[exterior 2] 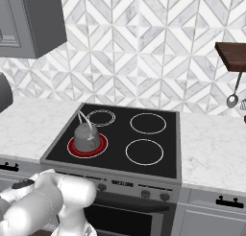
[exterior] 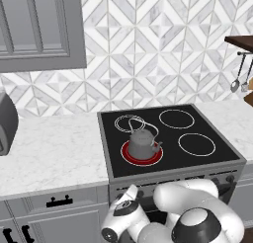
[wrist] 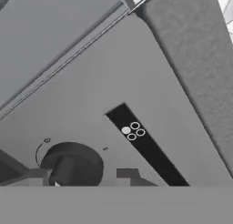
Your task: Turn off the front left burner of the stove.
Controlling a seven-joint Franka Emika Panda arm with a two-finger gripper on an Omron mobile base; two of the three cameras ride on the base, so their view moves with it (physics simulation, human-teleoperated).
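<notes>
The stove [exterior: 170, 160] has a black glass top and a row of dark knobs [exterior 2: 145, 194] on its steel front. Its front left burner [exterior: 126, 153] [exterior 2: 86, 154] glows red under a grey kettle [exterior: 143, 143] [exterior 2: 86, 135]. My arm is folded low in front of the range, with the gripper [exterior: 130, 191] up against the left end of the knob panel. In the hand view the gripper [wrist: 75, 177] is open, its fingertips [wrist: 129, 174] on either side of a round dark knob [wrist: 75, 164]. A black label [wrist: 136, 136] with four small burner dots sits beside that knob.
Marble counter [exterior: 54, 148] runs on both sides of the stove. A dark grey appliance [exterior: 7, 123] stands at the far left. Utensils [exterior: 237, 81] hang from a wooden shelf [exterior 2: 233, 55] on the right. Drawers with black handles [exterior: 59, 201] sit below the counter.
</notes>
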